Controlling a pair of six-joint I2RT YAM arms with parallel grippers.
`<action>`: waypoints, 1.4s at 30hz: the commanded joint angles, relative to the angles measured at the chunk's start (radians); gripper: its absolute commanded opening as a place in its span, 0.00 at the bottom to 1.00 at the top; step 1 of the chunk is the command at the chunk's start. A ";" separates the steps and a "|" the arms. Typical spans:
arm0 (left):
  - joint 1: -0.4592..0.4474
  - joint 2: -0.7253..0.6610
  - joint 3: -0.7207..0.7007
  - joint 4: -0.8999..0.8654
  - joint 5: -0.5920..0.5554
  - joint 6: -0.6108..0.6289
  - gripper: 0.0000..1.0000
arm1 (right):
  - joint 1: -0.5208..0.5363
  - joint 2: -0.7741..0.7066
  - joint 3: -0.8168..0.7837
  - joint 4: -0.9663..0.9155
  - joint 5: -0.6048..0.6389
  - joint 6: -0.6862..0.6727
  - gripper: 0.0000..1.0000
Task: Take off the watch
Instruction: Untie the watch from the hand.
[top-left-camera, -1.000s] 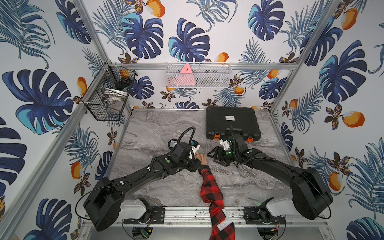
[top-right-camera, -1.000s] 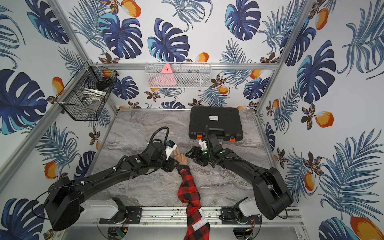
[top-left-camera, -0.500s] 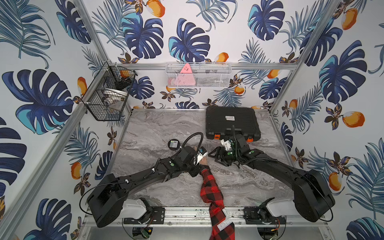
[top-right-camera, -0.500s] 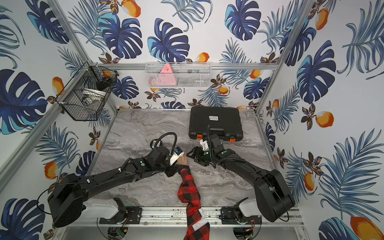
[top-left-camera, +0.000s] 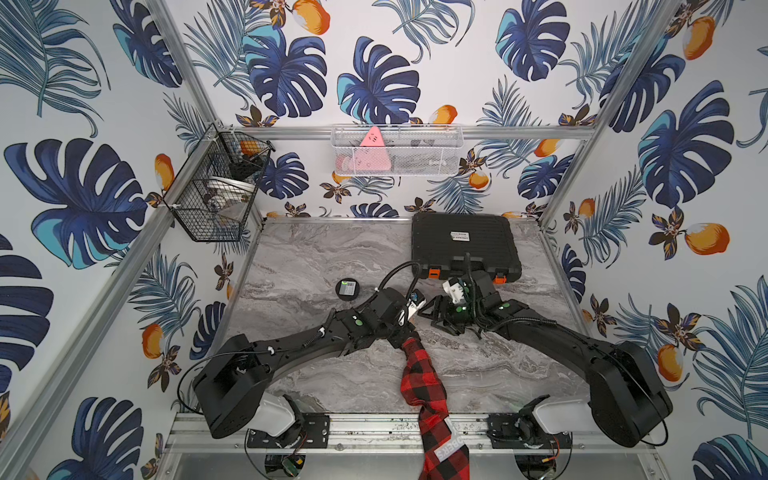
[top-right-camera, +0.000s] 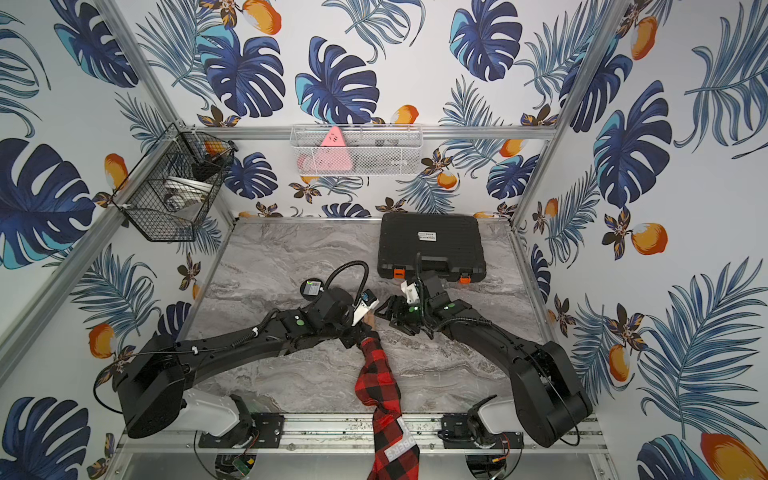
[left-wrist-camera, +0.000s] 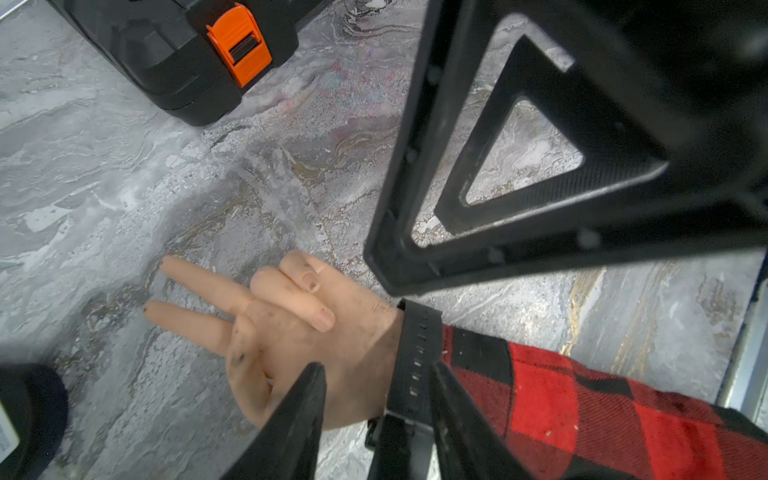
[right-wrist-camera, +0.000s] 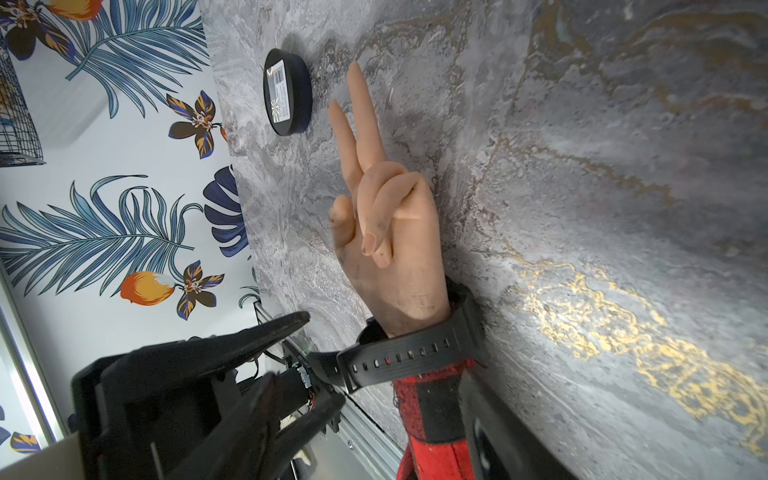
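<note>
Two left gripper (left-wrist-camera: 376, 370) fingers are set apart astride the strap of the watch (left-wrist-camera: 415, 345), at the wrist of the mannequin hand (left-wrist-camera: 299, 332); closed off-centre, skin might be pinched. The right gripper (top-right-camera: 388, 318) is held wide, empty.

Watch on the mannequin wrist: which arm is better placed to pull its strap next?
Left, probably. The left gripper straddles the watch strap at the wrist, jaws open. The right gripper is open beside the mannequin hand, off the strap.
</note>
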 joint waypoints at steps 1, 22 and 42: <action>-0.001 -0.047 -0.011 -0.026 -0.052 0.025 0.47 | 0.000 -0.006 -0.004 0.000 -0.009 0.001 0.71; -0.001 0.035 0.050 -0.105 -0.049 0.031 0.48 | -0.003 0.006 -0.017 0.009 -0.016 -0.002 0.71; -0.002 0.026 0.061 -0.075 0.081 0.098 0.53 | -0.017 -0.005 -0.027 0.006 -0.018 -0.008 0.71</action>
